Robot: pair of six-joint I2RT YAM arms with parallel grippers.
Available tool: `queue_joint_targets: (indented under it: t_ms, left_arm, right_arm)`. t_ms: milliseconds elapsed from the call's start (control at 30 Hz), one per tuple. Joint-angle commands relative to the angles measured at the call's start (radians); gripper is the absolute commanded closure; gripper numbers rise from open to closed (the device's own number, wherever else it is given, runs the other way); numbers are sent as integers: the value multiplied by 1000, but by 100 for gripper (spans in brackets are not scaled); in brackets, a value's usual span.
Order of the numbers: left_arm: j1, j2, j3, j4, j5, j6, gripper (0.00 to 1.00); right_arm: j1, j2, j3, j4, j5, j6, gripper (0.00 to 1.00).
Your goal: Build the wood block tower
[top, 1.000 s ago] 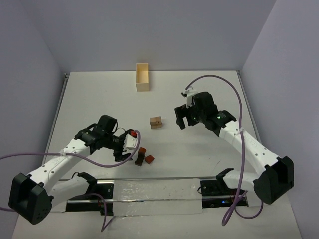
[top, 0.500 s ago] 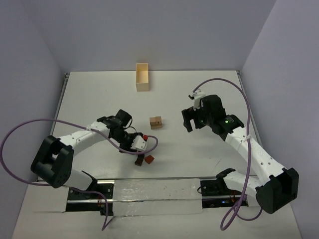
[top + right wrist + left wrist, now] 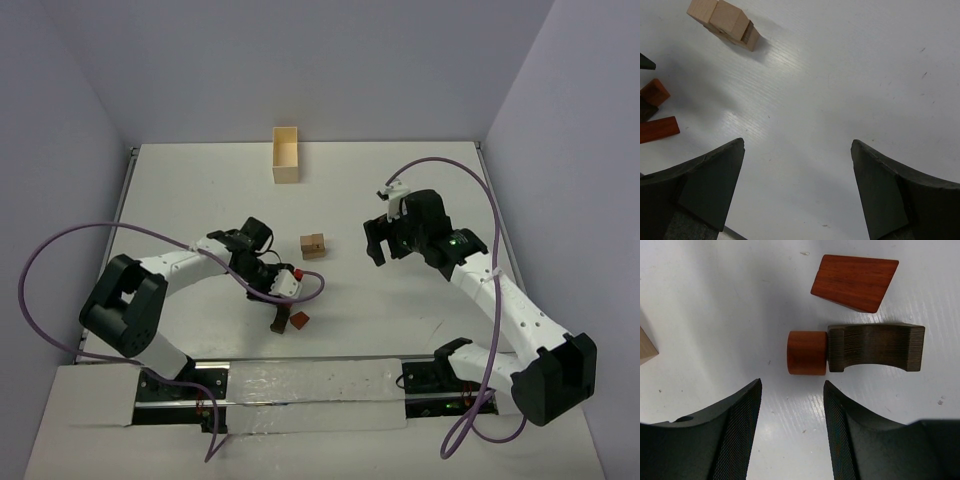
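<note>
1. Just ahead of the left gripper (image 3: 791, 385), whose jaws stand apart with nothing between them, lies the red cylinder (image 3: 807, 352). It touches the dark arch piece (image 3: 875, 347), and the red wedge (image 3: 855, 276) sits beyond.
2. Risk: the cylinder lies slightly right of the gap, so an off-centre closing could roll it away or shove the arch.
3. Elsewhere, the right gripper (image 3: 797, 145) hangs wide open and empty, with the tan blocks (image 3: 725, 22) ahead to its left.

The left hand (image 3: 791, 386), fingers (image 3: 735, 440) apart, faces a red cylinder (image 3: 807, 352) touching a dark arch block (image 3: 875, 347), a reddish wedge (image 3: 855, 275) beyond.
</note>
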Motion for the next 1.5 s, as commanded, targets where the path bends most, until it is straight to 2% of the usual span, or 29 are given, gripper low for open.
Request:
queue_joint_targets:
  t_ms: [0, 300, 467, 667, 833, 967, 1067, 1200, 1267, 1467]
  left_arm:
    - [-21, 16, 44, 29, 69, 11, 41]
    - [-89, 44, 24, 54, 53, -6, 40]
    - [-92, 64, 43, 44, 50, -23, 41]
    - [-93, 86, 58, 17, 35, -32, 49]
    - [-95, 83, 55, 26, 18, -43, 51]
    - [-95, 78, 74, 20, 2, -66, 59]
    - [-97, 53, 104, 28, -5, -142, 76]
    - [-102, 28, 214, -16, -5, -296, 92]
    - [-105, 8, 272, -42, -10, -374, 94]
    - [-114, 20, 471, -187, -62, -503, 94]
  right_arm:
    - [-13, 5, 27, 5, -13, -3, 6]
    - [-21, -2, 20, 5, -13, -4, 6]
    - [-25, -1, 20, 9, -15, -4, 6]
    - [-26, -5, 19, 9, -15, -6, 6]
    - [-26, -5, 16, 11, -20, -6, 7]
    - [-26, -4, 22, 8, -22, -6, 7]
    - [-27, -8, 30, 4, -21, -12, 7]
    - [-27, -10, 48, -7, -14, -30, 7]
    - [-26, -8, 59, -17, -8, -39, 7]
    - [-43, -6, 108, -41, 45, -92, 7]
